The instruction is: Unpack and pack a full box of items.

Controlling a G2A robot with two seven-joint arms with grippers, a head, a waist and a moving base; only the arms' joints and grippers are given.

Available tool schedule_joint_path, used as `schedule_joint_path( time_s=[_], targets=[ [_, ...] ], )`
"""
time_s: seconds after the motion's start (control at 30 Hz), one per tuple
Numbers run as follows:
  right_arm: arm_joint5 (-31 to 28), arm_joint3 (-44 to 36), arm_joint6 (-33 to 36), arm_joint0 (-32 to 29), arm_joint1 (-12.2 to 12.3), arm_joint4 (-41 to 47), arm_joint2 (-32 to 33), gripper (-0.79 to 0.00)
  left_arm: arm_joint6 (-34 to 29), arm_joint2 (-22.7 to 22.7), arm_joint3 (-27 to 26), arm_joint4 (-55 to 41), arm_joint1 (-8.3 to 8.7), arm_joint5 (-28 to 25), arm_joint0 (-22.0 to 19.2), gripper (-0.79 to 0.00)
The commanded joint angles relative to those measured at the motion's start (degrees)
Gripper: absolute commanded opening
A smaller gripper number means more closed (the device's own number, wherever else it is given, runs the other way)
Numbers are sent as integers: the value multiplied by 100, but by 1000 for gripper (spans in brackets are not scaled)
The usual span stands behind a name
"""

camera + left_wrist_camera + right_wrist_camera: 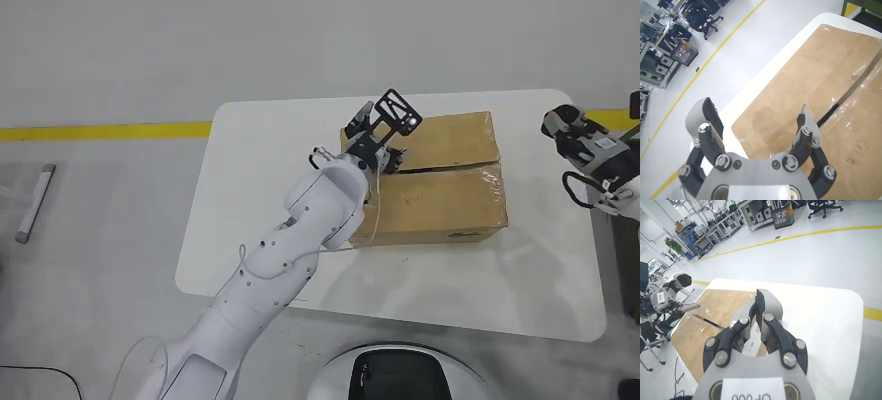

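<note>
A brown cardboard box [445, 180] lies on the white table [250, 210], its two top flaps closed with a narrow seam between them and clear tape on top. My left gripper [385, 120] hangs open over the box's left end. In the left wrist view the box [810, 75] lies under the gripper [759, 115], and one fingertip [805, 115] sits right at the seam while the other is over the table beside the box. My right gripper [563, 120] is shut and empty, off the box's right side. The right wrist view has it [759, 306] above the table's right part, with the box [715, 306] beyond.
The table's front strip and left part are bare white surface. A yellow floor line [100, 130] runs behind the table. A grey bar [32, 200] lies on the floor at the left. Desks and office chairs [702, 17] stand far off.
</note>
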Motion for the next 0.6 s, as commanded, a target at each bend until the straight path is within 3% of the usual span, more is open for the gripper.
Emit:
schedule_joint_path(
  time_s=[0.0,0.33,0.57],
  targets=[
    [-50,24,0,-105,10,67,139,-785,6,105,103,-8,-66,-3,-64,0],
    [-254,22,36,-329,41,353,424,-785,21,244,203,-210,-372,103,-476,0],
    [-342,-128,189,-201,60,686,381,-785,-277,-156,-287,-309,-383,97,-431,0]
  ],
)
